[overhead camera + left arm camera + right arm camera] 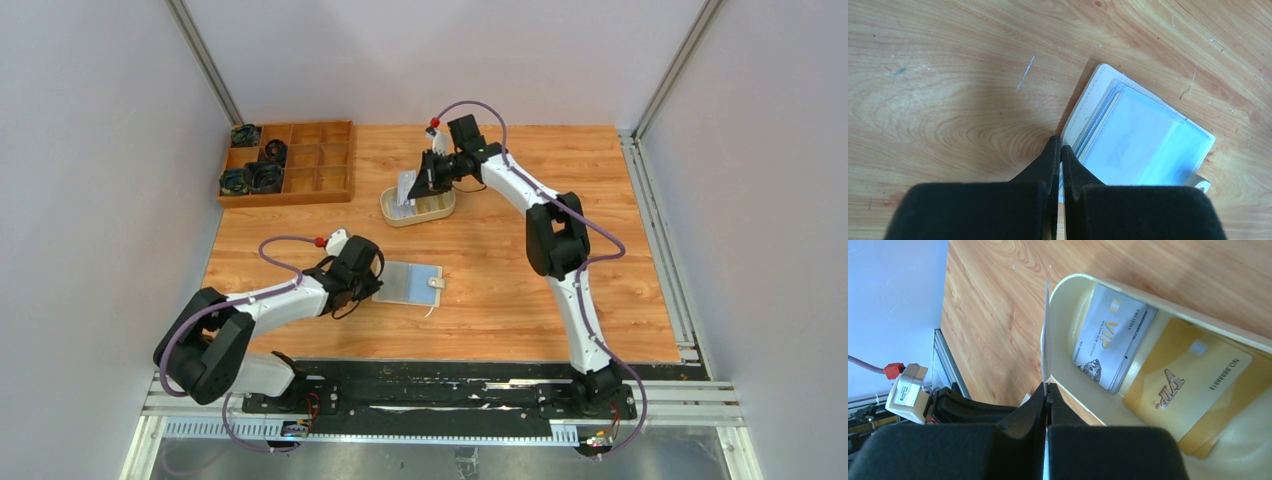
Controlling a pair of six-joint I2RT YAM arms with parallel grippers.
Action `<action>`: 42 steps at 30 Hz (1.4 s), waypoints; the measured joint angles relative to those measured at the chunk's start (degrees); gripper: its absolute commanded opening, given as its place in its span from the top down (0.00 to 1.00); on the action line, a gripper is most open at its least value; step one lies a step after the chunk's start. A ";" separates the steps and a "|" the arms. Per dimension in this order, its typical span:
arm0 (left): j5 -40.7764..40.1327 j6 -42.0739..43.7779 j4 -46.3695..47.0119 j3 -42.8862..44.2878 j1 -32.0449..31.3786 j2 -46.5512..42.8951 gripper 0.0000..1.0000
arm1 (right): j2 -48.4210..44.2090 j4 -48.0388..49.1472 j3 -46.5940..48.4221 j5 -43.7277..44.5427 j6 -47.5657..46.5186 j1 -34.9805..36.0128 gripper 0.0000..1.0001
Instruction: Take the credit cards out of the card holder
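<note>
1. Now the right tool [1046,390] is clenched on a pale card [1046,330], held edge-on above the tray [1068,287].
2. Lower it flat before letting go, so it lands beside the white card [1110,340] and yellow card [1188,385] lying inside.
3. Left tool [1059,150] pinches the left edge of the open wallet [1143,140], which lies pale-blue sleeves up on the counter [948,75].
</note>
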 measured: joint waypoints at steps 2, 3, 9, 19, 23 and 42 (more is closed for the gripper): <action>0.04 0.00 0.09 -0.26 0.00 -0.28 1.00 | 1.92 -1.42 3.06 0.20 -0.09 0.66 1.00; 0.02 0.02 0.07 -0.35 0.00 -0.42 1.00 | 2.73 -1.79 4.35 0.22 -0.17 0.94 1.00; 0.04 0.02 0.42 -1.05 0.00 -1.05 1.00 | 6.51 -3.39 8.07 0.24 -1.03 2.49 1.00; 0.09 0.39 0.87 -1.25 0.00 -1.03 1.00 | 9.49 -5.20 8.09 0.52 -3.28 3.56 1.00; 0.13 0.42 1.11 -1.25 0.00 -0.90 1.00 | 9.49 -5.31 8.09 0.55 -3.80 3.56 0.99; 0.59 0.83 2.58 0.09 0.00 1.38 1.00 | 9.49 -9.33 9.51 0.72 -7.80 3.56 0.36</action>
